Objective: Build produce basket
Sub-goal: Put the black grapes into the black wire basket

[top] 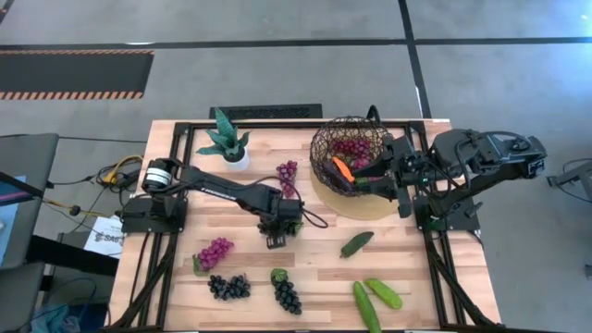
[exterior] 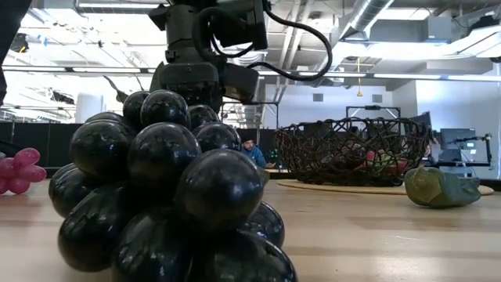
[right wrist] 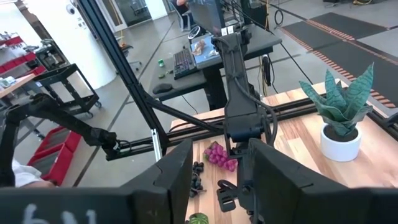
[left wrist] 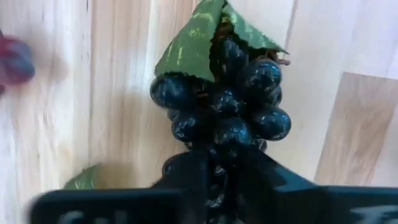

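A black grape bunch [left wrist: 227, 106] with a green leaf at one end hangs just above the wooden table, and my left gripper [left wrist: 227, 171] is shut on it from above. In the high view my left gripper [top: 276, 239] stands mid-table and hides that bunch. The dark wire basket [top: 350, 153] stands at the back right by a tan disc [top: 365, 205]. It holds magenta grapes, an orange carrot [top: 342, 169] and a dark eggplant. My right gripper [top: 363, 176] hovers high over the basket's right side, open, with nothing between its fingers [right wrist: 180, 171]. My left gripper pinches the bunch's end opposite the leaf [left wrist: 231, 138] between its two fingers [left wrist: 194, 180]. The fingers come from above, pointing steeply down. The bunch is held just off the table, its leaf end pointing away from the fingers.
A potted plant [top: 227, 143] stands at the back. Also loose on the table are a purple bunch [top: 288, 176], a magenta bunch [top: 215, 252], two black bunches [top: 229, 287] [top: 285, 294] and three cucumbers [top: 356, 243] [top: 382, 293] [top: 365, 310]. One black bunch [exterior: 168, 188] fills the low view's foreground.
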Controlling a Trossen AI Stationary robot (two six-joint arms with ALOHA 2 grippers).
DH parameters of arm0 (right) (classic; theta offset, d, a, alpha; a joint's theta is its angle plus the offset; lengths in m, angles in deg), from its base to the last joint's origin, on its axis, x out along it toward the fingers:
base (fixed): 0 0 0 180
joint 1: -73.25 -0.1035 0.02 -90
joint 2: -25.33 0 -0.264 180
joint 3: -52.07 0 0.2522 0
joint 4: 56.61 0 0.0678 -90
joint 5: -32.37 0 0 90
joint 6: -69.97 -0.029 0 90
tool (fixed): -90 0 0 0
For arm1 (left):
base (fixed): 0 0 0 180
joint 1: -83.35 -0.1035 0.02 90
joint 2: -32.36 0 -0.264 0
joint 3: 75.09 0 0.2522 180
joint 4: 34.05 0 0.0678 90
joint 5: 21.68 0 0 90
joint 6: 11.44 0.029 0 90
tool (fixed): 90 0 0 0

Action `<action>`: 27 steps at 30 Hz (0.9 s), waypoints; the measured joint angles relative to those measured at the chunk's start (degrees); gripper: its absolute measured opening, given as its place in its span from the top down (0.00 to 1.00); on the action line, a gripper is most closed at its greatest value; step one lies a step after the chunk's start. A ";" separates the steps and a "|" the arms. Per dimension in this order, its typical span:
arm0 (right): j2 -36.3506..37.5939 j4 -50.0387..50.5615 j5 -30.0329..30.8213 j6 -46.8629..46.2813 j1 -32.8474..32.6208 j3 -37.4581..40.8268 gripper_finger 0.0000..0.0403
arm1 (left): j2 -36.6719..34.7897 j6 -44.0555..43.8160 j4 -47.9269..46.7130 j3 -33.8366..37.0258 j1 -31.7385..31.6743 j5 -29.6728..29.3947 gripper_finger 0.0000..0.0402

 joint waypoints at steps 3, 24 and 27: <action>0.00 0.00 0.00 0.00 0.00 0.00 0.60 | 0.01 1.08 -1.15 -2.94 0.54 -0.42 0.97; -1.32 10.05 -0.04 0.04 1.38 -0.04 0.99 | -12.92 14.61 -13.51 -39.38 1.32 -20.03 1.00; -3.28 9.97 -1.01 0.02 2.50 -0.04 0.96 | -14.00 16.80 -13.53 -41.34 0.88 -20.03 1.00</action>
